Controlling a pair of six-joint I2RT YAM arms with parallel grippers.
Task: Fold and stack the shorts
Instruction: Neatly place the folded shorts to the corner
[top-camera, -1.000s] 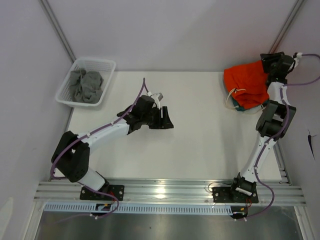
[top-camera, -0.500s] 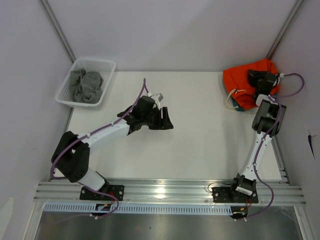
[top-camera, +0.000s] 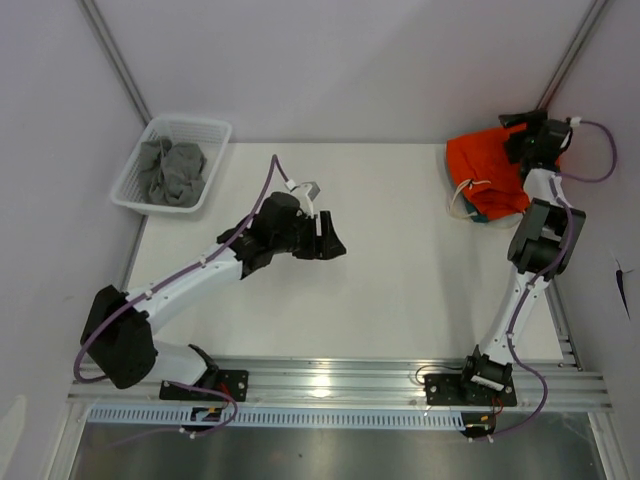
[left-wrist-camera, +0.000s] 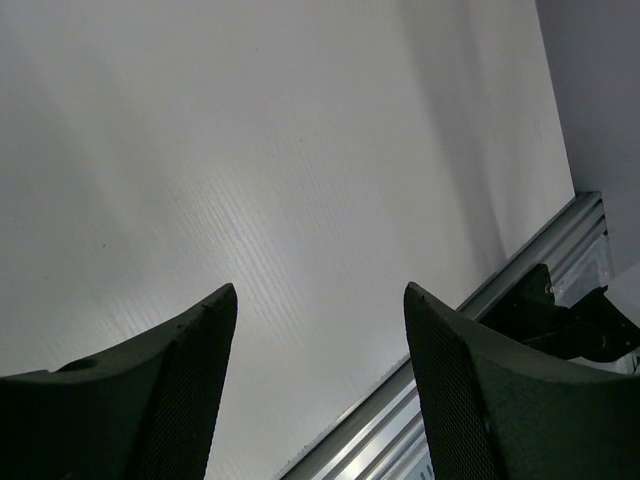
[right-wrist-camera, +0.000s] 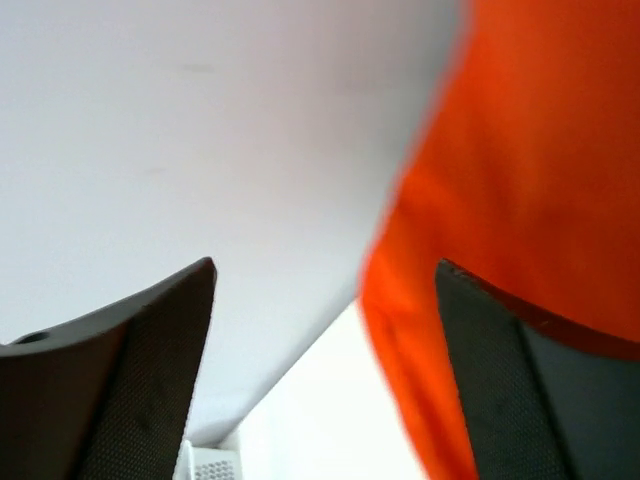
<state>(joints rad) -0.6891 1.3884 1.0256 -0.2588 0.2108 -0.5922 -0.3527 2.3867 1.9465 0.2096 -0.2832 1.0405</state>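
The bright orange shorts (top-camera: 483, 168) lie bunched at the table's back right corner, white drawstring (top-camera: 464, 190) trailing off their left side. A thin dark teal edge (top-camera: 480, 215) shows under their near side. My right gripper (top-camera: 521, 128) hovers over the far right part of the orange pair. In the right wrist view the right gripper (right-wrist-camera: 325, 264) is open, and the blurred orange shorts (right-wrist-camera: 540, 150) hang beside its right finger, not pinched. My left gripper (top-camera: 331, 240) is mid-table, open over bare table (left-wrist-camera: 300, 150), with nothing between the fingers of the left gripper (left-wrist-camera: 320, 286).
A white mesh basket (top-camera: 136, 160) at the back left holds grey cloth (top-camera: 172, 170). The basket's corner (right-wrist-camera: 205, 465) shows low in the right wrist view. An aluminium rail (left-wrist-camera: 560, 260) runs along the near edge. Walls close the back and right sides.
The right gripper swung out over the orange shorts, then back toward the corner, and its jaws opened wide. The orange cloth settled. The left arm's elbow dropped leftward; its gripper hardly moved.
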